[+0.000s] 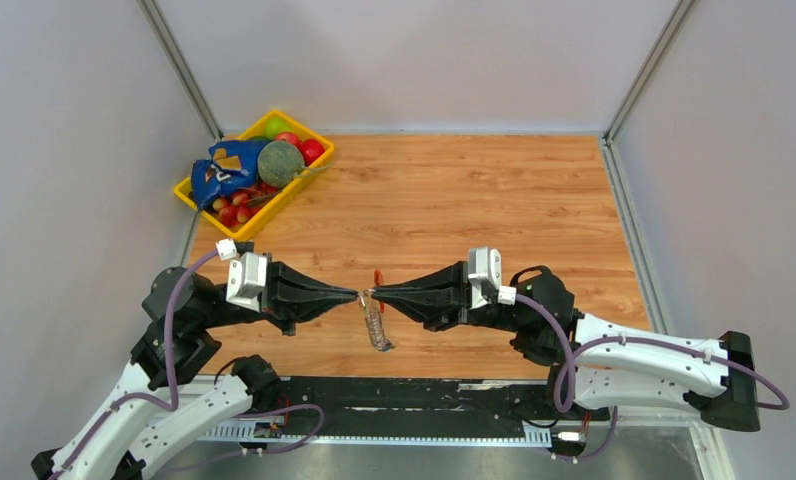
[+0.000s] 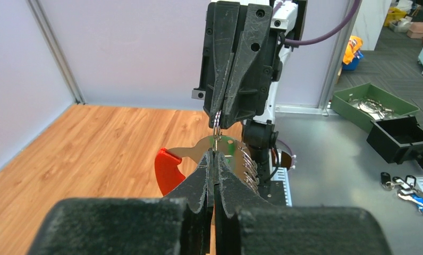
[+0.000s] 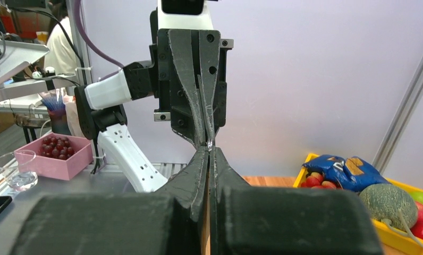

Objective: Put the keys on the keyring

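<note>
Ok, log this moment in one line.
left gripper: shut on keyring | right gripper: shut on keyring | tips: meeting over table | keyring: pinched between both

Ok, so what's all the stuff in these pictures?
keyring: one, red clip with silvery chain, hanging between the gripper tips
table: one, wooden, under everything
tray: one, yellow, table's far left corner
bag: one, blue, in the tray
round fruit: one, dull green, in the tray
red balls: several, red, in the tray
green ball: one, bright green, in the tray
pink box: one, holding dark red beads, off the table
green bin: one, holding metal rings, off the table
left gripper: one, black, shut on the keyring
right gripper: one, black, shut on the keyring
</note>
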`<control>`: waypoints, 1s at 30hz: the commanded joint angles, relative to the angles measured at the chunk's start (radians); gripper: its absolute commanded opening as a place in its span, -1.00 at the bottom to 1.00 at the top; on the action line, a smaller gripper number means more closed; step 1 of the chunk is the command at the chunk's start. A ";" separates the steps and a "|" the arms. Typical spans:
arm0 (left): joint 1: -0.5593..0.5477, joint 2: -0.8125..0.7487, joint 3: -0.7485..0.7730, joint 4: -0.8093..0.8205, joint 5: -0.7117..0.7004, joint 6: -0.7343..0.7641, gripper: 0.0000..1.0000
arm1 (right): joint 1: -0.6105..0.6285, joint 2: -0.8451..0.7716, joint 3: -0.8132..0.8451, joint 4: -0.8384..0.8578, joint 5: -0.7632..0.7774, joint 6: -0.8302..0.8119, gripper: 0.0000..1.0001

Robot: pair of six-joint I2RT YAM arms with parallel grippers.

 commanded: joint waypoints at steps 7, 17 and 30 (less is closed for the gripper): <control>0.003 -0.002 -0.008 0.052 0.002 -0.051 -0.99 | 0.020 0.043 -0.029 0.434 -0.037 0.035 -1.00; 0.003 0.011 -0.010 0.069 0.040 -0.064 -0.99 | 0.032 0.131 -0.011 0.587 -0.048 0.016 -1.00; 0.003 0.018 -0.004 0.154 0.094 -0.129 -0.99 | 0.032 0.232 -0.003 0.740 -0.056 0.006 -1.00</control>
